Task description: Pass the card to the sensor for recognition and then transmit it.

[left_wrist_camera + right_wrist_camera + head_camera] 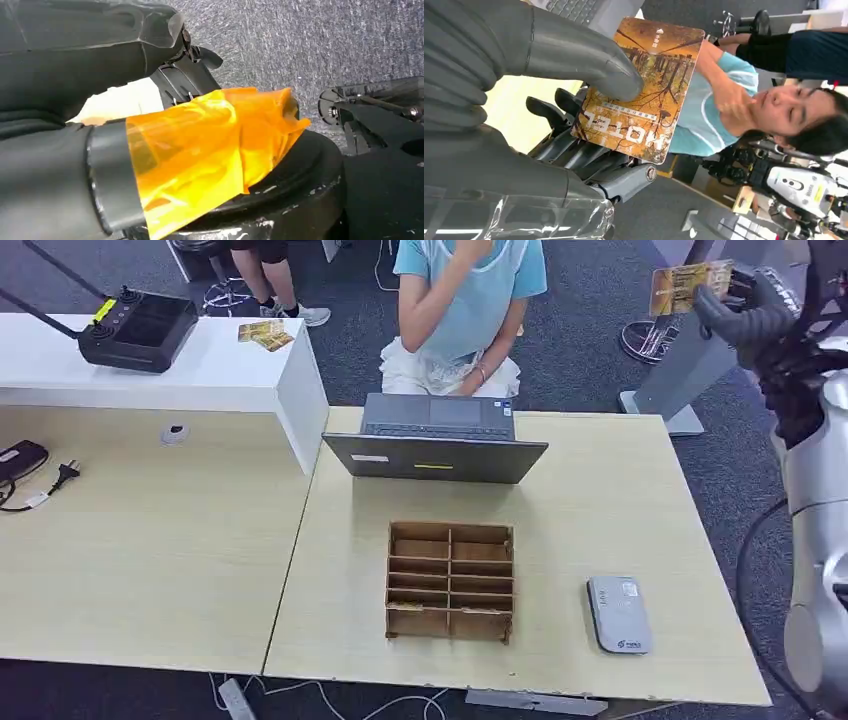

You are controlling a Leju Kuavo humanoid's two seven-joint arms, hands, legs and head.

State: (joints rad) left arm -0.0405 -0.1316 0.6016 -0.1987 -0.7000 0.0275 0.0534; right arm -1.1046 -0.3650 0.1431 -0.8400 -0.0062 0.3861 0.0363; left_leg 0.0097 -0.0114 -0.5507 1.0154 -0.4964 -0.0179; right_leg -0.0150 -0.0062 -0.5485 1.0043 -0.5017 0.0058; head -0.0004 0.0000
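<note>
From the head view, the right hand (748, 312) is raised at the upper right, off past the far right corner of the table (620, 500), holding a gold card (688, 286) upright. On the table a wooden tray (451, 581) of small compartments stands in the middle, a grey sensor (618, 614) lies flat to its right near the front edge, and an open laptop (436, 438) sits behind the tray. A person (468, 310) in a light blue top sits behind the laptop.

In the left wrist view, the left hand (75, 150) hangs over grey carpet, a strip of orange tape (210, 145) wrapped around it; I cannot tell how its fingers lie.

In the right wrist view, the thumb (589, 65) presses the card's printed face while the dark fingers (574, 150) back it from behind.
</note>
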